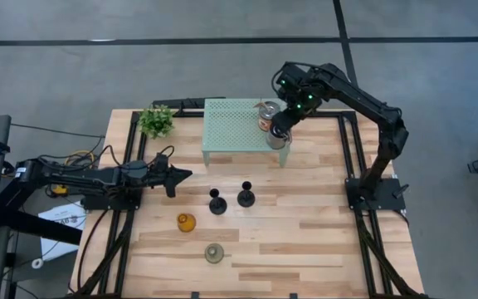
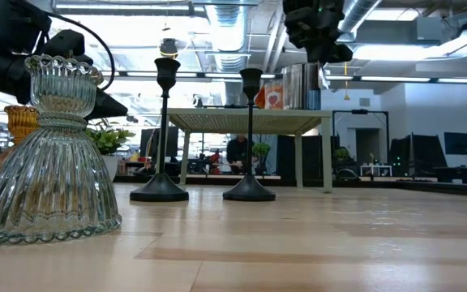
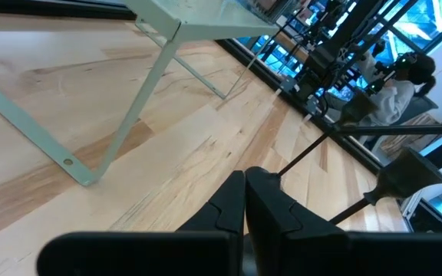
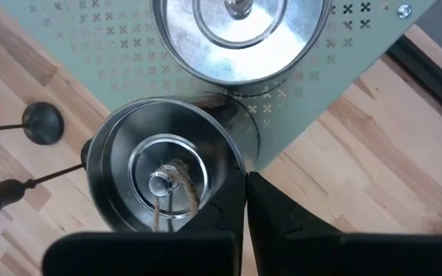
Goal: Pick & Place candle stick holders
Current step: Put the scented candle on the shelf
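Observation:
My right gripper [image 4: 245, 201] is shut on a silvery jar-like holder [image 4: 163, 180] above the near right corner of the pale green perforated shelf [image 1: 235, 124]. A second jar-like holder [image 1: 265, 112] stands on the shelf. On the table stand two slim black stemmed holders [image 1: 216, 202] [image 1: 245, 197] on their round bases, an amber glass holder [image 1: 186, 222] and a pale green glass holder [image 1: 214, 253]. My left gripper [image 1: 185, 175] is shut and level at the table's left, touching nothing. My right gripper holds the jar-like holder by its rim [image 4: 235, 178], on the side facing the gripper. The thin wall runs into the closed fingertips [image 4: 229, 211]. The fingers come from above, pointing steeply down. The jar hangs upright below them [image 2: 302, 85], about level with the shelf top.
A small potted plant [image 1: 156, 120] stands at the table's far left, beside the shelf. The shelf's thin legs [image 3: 129, 115] stand on the table. Bare wood lies to the right of the black holders and along the near right part of the table.

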Controlling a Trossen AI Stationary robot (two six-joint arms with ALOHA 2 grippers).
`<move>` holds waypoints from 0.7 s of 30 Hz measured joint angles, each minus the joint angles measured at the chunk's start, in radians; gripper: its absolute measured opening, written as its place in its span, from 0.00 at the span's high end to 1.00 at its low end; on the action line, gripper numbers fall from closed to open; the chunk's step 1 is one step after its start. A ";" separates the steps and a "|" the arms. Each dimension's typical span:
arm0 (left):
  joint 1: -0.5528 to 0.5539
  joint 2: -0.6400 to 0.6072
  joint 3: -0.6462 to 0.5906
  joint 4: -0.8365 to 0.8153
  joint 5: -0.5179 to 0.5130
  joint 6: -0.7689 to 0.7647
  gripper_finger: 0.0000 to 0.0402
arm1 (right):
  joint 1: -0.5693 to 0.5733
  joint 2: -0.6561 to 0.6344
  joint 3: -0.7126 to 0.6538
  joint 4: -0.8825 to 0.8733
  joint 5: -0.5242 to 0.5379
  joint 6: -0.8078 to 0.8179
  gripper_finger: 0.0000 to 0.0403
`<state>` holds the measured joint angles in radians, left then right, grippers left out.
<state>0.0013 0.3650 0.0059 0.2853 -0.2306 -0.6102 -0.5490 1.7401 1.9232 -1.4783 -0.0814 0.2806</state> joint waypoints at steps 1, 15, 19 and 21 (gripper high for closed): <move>0.000 0.002 0.000 0.000 0.000 0.000 0.97 | -0.003 0.000 0.000 0.004 0.000 0.000 1.00; 0.000 0.004 0.000 0.004 0.000 0.000 0.97 | -0.018 0.000 0.000 0.019 0.000 0.000 1.00; 0.000 0.004 0.000 0.004 0.000 0.000 0.97 | -0.023 0.015 0.000 0.025 0.000 0.000 1.00; 0.000 0.004 0.000 0.004 0.000 0.000 0.97 | -0.031 0.024 0.000 0.025 -0.003 -0.006 1.00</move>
<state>0.0013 0.3687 0.0059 0.2893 -0.2306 -0.6102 -0.5795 1.7646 1.9230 -1.4536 -0.0841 0.2744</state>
